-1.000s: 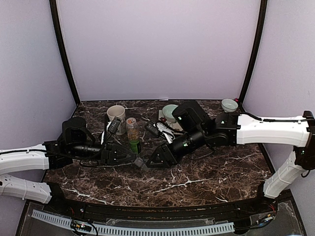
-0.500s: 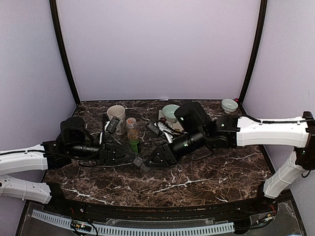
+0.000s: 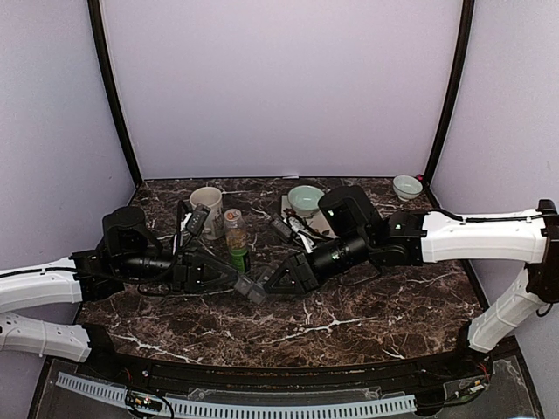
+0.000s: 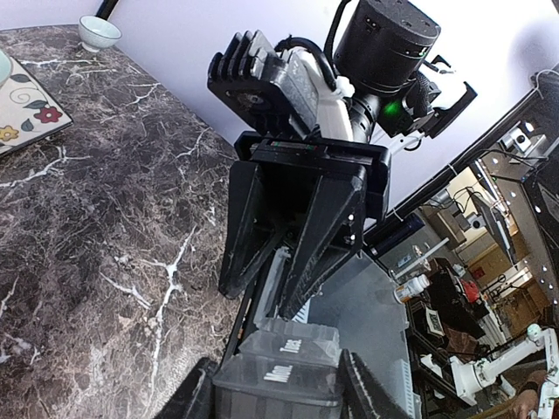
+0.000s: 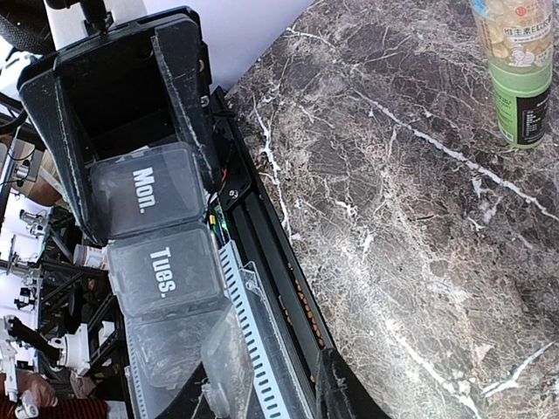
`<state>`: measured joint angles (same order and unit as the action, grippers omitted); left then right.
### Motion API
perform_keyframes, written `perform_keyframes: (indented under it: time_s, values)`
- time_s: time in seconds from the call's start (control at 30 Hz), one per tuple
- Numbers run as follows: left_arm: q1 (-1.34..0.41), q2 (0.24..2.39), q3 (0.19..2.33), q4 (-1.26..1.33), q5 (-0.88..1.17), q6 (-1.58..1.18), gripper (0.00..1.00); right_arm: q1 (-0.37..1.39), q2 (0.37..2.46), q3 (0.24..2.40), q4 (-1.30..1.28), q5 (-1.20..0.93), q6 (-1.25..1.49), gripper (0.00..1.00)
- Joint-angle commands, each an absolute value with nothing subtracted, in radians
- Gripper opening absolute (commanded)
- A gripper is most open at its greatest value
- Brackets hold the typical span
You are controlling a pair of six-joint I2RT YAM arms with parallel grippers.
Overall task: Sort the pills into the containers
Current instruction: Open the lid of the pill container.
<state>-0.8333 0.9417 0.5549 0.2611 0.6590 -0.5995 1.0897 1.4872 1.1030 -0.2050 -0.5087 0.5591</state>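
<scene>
Two arms meet nose to nose over the dark marble table point(image 3: 376, 305), and between them we see a grey pill organizer point(image 3: 251, 288) of three joined square compartments. The left gripper point(image 3: 234, 281) is clamped on the strip's "Mon." end. In the right wrist view its black fingers point(image 5: 182, 105) press against either side of that compartment. The "Tues." compartment sits next in line with its lid down, and the clear lid of the third one appears lifted.

The right gripper point(image 3: 266, 284) faces the strip from the other end. Its jaws stand apart, and its fingers point(image 4: 247, 227) spread in a V toward the third compartment. We cannot tell whether they touch it. The pills themselves are too small for us to make out.

Behind the grippers, toward the back of the table, a small bottle point(image 3: 236, 246) with a green lower half stands upright, with a cream mug point(image 3: 207, 201) just beyond it on the left. A pale green bowl point(image 3: 305, 198) rests on a floral mat point(image 3: 321, 224), and a small white bowl point(image 3: 407, 185) sits in the far right corner, well apart from the rest.
</scene>
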Motion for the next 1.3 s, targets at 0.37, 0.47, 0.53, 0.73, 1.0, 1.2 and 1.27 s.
perform_keyframes:
  time_s: [0.37,0.47,0.53,0.73,1.0,1.2,1.27]
  values:
    - [-0.834,0.934,0.563,0.294,0.687,-0.591,0.0,1.08,1.514,1.095,-0.048,-0.612,0.623,0.27]
    - [-0.834,0.936,0.563,0.295,0.682,-0.588,0.0,1.079,1.519,1.09,-0.031,-0.63,0.639,0.22]
    - [-0.835,0.935,0.562,0.298,0.678,-0.589,0.0,1.08,1.521,1.087,-0.029,-0.635,0.641,0.18]
    - [-0.834,0.937,0.561,0.295,0.66,-0.59,0.0,1.075,1.511,1.076,-0.02,-0.64,0.651,0.0]
    - [-0.834,0.919,0.557,0.231,0.576,-0.598,0.44,1.06,1.476,1.059,-0.021,-0.623,0.66,0.0]
    - [-0.834,0.872,0.54,0.151,0.466,-0.595,0.64,1.043,1.443,1.038,-0.041,-0.592,0.651,0.0]
    - [-0.834,0.852,0.538,0.122,0.426,-0.593,0.68,1.035,1.434,1.03,-0.048,-0.584,0.647,0.0]
